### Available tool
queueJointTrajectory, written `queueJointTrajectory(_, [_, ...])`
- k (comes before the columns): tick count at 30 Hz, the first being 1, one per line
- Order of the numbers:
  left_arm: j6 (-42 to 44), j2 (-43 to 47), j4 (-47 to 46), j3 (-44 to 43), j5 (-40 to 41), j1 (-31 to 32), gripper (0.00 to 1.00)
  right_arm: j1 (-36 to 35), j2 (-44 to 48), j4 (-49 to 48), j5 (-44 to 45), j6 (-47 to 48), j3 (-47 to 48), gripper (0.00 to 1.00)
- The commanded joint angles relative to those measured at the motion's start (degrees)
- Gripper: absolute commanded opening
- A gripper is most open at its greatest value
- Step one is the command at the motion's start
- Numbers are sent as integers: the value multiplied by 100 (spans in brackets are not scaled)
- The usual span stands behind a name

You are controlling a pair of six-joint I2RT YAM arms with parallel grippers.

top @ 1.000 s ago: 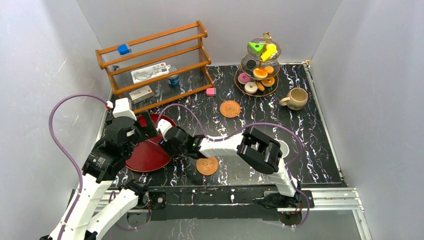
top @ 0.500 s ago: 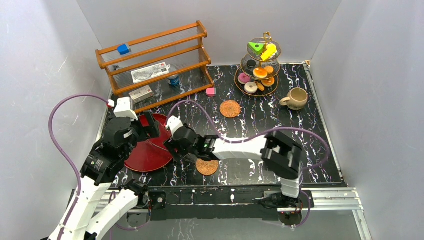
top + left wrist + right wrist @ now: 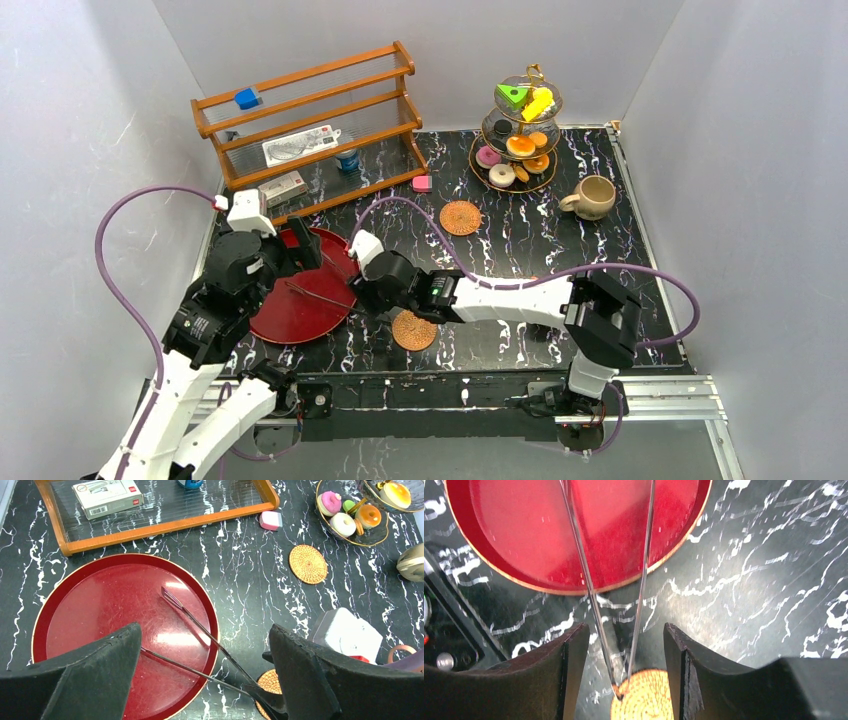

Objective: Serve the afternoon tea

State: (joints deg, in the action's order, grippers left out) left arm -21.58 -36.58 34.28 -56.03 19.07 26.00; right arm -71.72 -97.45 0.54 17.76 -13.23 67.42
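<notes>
The pastries (image 3: pixel 520 146) sit on the tiered stand (image 3: pixel 485 178), at 1 o'clock on the table (image 3: pixel 520 235) in top view. The mug (image 3: pixel 593 197) is at 2 o'clock, the far coaster (image 3: pixel 460 217) at 12, the near coaster (image 3: pixel 414 331) at 6.

Pastries look small, light, hard & slick. They'd prob roll if nipped off-centre, so take them across the middle w/ the tongs (image 3: pixel 200 626), not bare fingers.

The tongs are thin springy metal lying flat, tips on the red tray (image 3: pixel 65 615) at 8 o'clock, hinge end at the near coaster's edge. They look slippery & sit low. Best hold is approx mid-leg, both legs btwn the pads, so a squeeze shuts the tips.

Right gripper (image 3: pixel 624 632): jaws part-way apart, hovering above both legs near the hinge. The legs aren't pressed together, so no real grip as far as the wrist view shows.

Left gripper (image 3: pixel 205 635): spread wide & empty, hovering over the tray's 12 o'clock side, touching nothing.
</notes>
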Motion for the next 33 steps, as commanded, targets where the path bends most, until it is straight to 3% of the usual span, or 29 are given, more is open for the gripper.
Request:
queueJointTrajectory(1, [-167,-37,-132,69,158,19,95,49,460,286,-493,55,-413,66])
queueJointTrajectory(8, [-271,-56,-338,343,225,19,95,52,787,325,-1283,533,-981,71])
queueJointTrajectory(16, [-295,-86,-519,490,345,19,95,45,80,236,-1733,630,-550,69])
queueJointTrajectory(28, [-144,-171,-852,681,569,19,95,45,-361,-579,-2299,289,-157,54])
queueJointTrajectory(33, [-98,-275,-965,758,607,19,95,47,-596,-623,-2079,149,41,49])
